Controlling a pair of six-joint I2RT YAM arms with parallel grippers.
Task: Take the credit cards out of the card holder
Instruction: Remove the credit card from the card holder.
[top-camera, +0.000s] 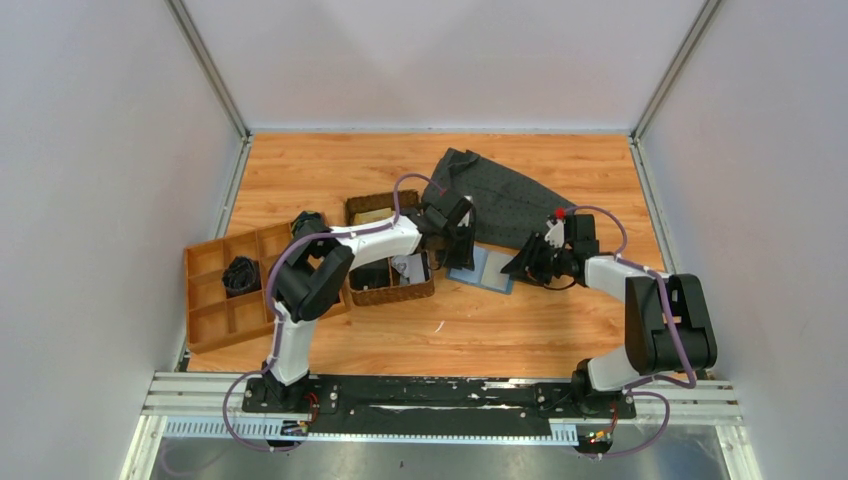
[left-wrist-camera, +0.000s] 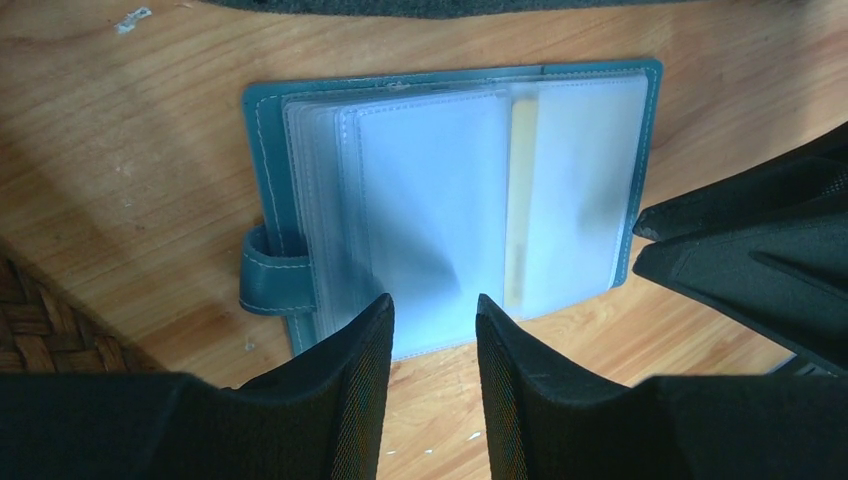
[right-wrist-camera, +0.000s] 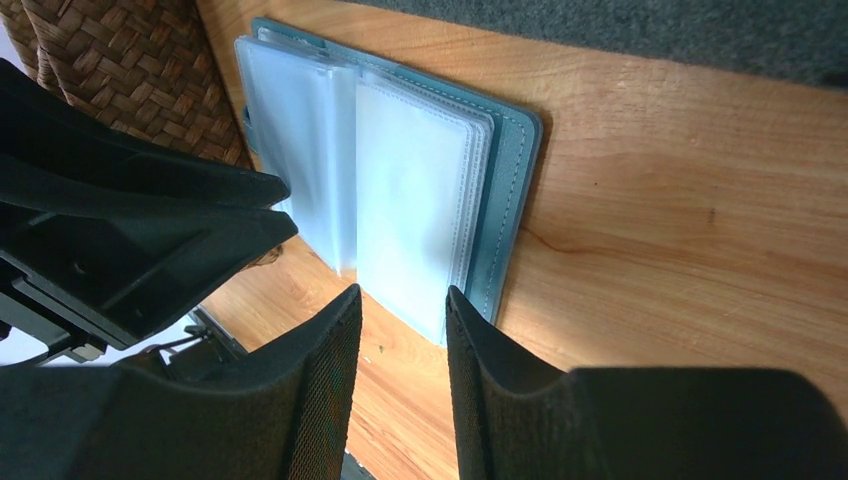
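Card holder (left-wrist-camera: 450, 200) lying open and flat on the counter (top-camera: 480, 340). The woven basket (right-wrist-camera: 130, 70) sits just beside it on its strap side, and the dark dotted cloth (top-camera: 510, 200) lies close along its far side.

My left tool (left-wrist-camera: 435, 305) hangs over one edge of the holder and my right tool (right-wrist-camera: 403, 295) over the opposite edge. The jaws of both are parted and nothing is between them.

The credit cards (left-wrist-camera: 522, 200) sit inside frosted clear sleeves. One shows as a pale yellow strip near the fold; I cannot make out the others.

Handling, as I judge it: the sleeves are soft, floppy and slick. The cards are thin, stiff and very light. The holder itself is light enough to slide or lift along with a card. I therefore expect to pin a teal cover panel with one tool and pinch a card by its exposed edge at the sleeve mouth with the other. I cannot yet tell which way the mouths face.
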